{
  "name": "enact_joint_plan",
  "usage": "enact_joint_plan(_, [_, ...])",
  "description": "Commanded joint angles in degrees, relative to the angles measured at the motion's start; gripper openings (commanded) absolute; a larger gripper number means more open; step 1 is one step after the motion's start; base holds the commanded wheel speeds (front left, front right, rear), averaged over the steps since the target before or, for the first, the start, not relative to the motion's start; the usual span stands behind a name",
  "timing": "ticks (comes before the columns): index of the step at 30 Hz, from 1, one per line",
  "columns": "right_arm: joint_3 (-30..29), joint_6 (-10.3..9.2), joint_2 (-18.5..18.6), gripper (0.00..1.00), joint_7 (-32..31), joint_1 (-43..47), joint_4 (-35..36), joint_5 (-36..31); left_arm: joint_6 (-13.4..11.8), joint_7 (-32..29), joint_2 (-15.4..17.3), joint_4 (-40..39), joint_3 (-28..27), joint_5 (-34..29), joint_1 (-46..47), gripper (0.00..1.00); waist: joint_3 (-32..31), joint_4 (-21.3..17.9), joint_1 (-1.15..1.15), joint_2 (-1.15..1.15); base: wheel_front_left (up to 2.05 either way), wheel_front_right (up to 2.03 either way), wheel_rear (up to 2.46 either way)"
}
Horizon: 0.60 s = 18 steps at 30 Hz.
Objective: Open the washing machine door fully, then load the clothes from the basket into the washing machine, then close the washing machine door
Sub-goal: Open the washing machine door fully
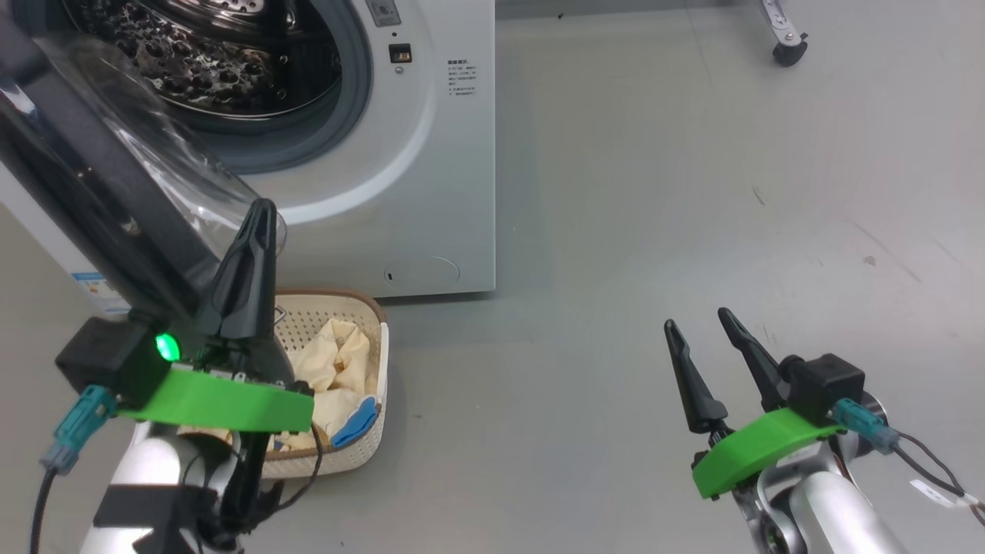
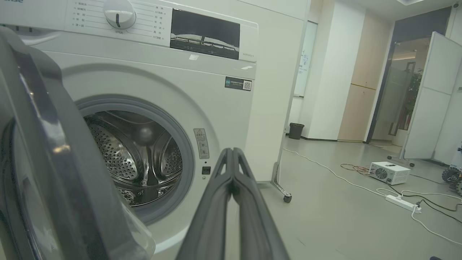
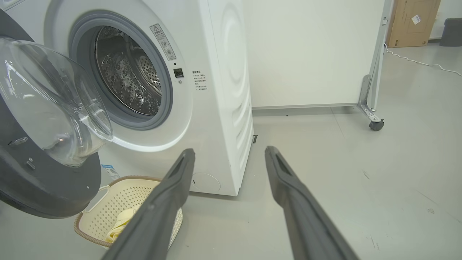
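Left gripper (image 1: 263,209) pressed together; right gripper (image 1: 698,318) spread; your head view adds clothes (image 1: 336,360) under the left wrist, partly hidden, perhaps two pieces.

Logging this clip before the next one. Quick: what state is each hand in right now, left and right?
Left hand: closed, holding nothing.
Right hand: open, empty.

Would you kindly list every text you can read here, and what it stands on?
"ense", cut off by the picture's edge: washing machine top corner.
Too small or blurred to read: dial labels, black sticker, warning sticker, printed block, blue label.
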<state>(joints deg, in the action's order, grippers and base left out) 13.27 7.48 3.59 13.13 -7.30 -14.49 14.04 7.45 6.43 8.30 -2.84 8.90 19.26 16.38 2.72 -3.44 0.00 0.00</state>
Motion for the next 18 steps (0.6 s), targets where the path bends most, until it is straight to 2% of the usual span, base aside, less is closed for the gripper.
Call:
enact_joint_plan(1, [0.99, 0.01, -0.28, 1.0, 0.69, -2.21, 1.45, 0.1, -0.04, -0.32, 0.63, -0.98, -1.59, 1.02, 1.9, 0.0, 0.13, -0.06, 0.0, 0.0, 0.0, 0.0, 0.0])
enact_joint_plan(18, [0.69, 0.01, -0.58, 1.0, 1.33, -2.94, 0.38, 0.06, 0.01, -1.22, 1.81, 10.94, 2.03, 5.52, 2.8, 0.0, 1.06, -0.7, 0.0, 0.0, 0.0, 0.0, 0.0])
